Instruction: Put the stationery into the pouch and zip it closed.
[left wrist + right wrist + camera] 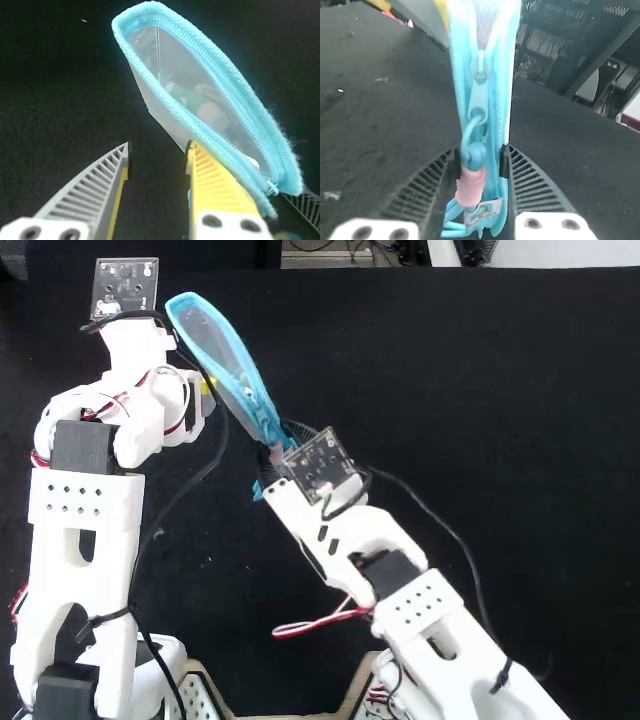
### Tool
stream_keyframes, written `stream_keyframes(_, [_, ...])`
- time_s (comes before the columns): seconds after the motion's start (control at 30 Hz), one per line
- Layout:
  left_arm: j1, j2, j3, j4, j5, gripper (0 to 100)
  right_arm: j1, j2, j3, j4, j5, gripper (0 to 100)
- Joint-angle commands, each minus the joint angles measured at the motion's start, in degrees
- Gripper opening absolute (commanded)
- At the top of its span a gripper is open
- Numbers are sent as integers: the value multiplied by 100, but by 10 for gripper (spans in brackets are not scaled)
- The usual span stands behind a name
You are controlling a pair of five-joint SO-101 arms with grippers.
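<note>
Left wrist view: the left hand (pixel 159 147) is part open and empty; the pouch (pixel 165 65), stationery (pixel 200 100) inside, lies along the outer side of its yellow finger (pixel 215 185). Right wrist view: the right hand (pixel 479 152) clamps the pouch's end, with the zipper slider (pixel 479 100) just beyond the grip. High view: above the table (pixel 480 390), the pouch's long axis runs from the right hand up past the left hand.

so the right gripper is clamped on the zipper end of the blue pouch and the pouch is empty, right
Not empty: the left wrist view shows stationery through the clear side of the pouch. The right gripper is indeed clamped on its zipper end.
</note>
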Motion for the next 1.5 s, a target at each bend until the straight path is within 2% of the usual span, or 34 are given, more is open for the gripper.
stream_keyframes(0.0, [40,-70,-356,0,18,195,97,163,-374,-114,-62,133])
stream_keyframes(0.13, [40,-70,-356,0,18,195,158,154,-374,-123,-70,133])
stream_keyframes(0.3, [40,-70,-356,0,9,195,290,145,-400,-193,-448,109])
stream_keyframes(0.67, [40,-70,-356,26,9,195,132,-92,-365,-149,-466,109])
stream_keyframes(0.77, [13,-70,-356,35,9,195,-35,-462,-391,229,-431,109])
stream_keyframes(0.97, [40,-70,-356,35,9,195,88,-576,-391,290,-431,109])
stream_keyframes(1.47, [40,-62,-356,35,9,195,185,330,-374,-607,-431,106])
